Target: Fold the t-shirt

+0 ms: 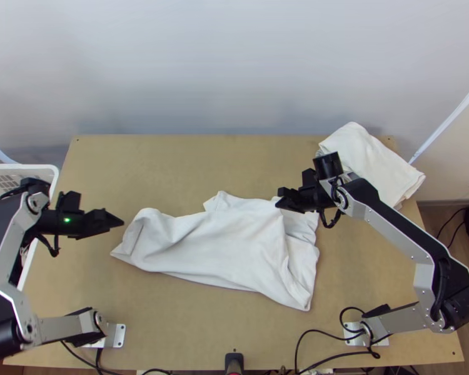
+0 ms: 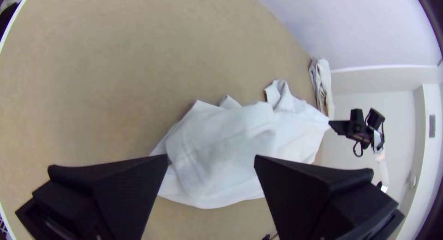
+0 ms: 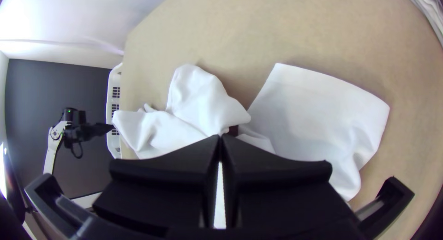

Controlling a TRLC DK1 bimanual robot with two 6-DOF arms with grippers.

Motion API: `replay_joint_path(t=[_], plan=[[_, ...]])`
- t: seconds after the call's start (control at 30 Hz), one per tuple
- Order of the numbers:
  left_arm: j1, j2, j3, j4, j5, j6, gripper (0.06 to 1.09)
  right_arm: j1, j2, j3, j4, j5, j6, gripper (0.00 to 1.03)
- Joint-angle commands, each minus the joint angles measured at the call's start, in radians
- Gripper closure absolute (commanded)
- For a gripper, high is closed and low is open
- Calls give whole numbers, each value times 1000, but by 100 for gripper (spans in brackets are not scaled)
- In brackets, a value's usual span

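Note:
The white t-shirt (image 1: pixel 225 244) lies loosely bunched across the middle of the table, its left end raised in folds. My left gripper (image 1: pixel 114 222) is just left of that end, apart from the cloth. In the left wrist view my left gripper (image 2: pixel 211 161) stands open, with the t-shirt (image 2: pixel 230 138) beyond its fingers. My right gripper (image 1: pixel 281 201) is at the shirt's far edge, right of its middle. The right wrist view has my right gripper (image 3: pixel 220 137) shut on a pinch of the t-shirt (image 3: pixel 318 115), which spreads to both sides of the fingertips.
A folded white cloth pile (image 1: pixel 375 162) lies at the table's far right corner, behind the right arm. A white basket (image 1: pixel 31 172) stands at the left edge beside the left arm. Bare table (image 1: pixel 191 169) stretches behind the shirt.

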Motion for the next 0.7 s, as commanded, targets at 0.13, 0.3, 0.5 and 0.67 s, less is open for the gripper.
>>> replay_joint_path(t=[0.13,0.3,0.5,0.67], plan=[[66,33,-130,91,3,6,32,21,-19,2,6,14,41,100],[69,38,-173,80,1,59,33,28,-16,16,3,31,44,100],[60,61,-181,87,3,67,41,28,-22,23,-4,40,49,100],[38,100,-174,118,1,49,42,28,-30,22,-5,40,61,100]])
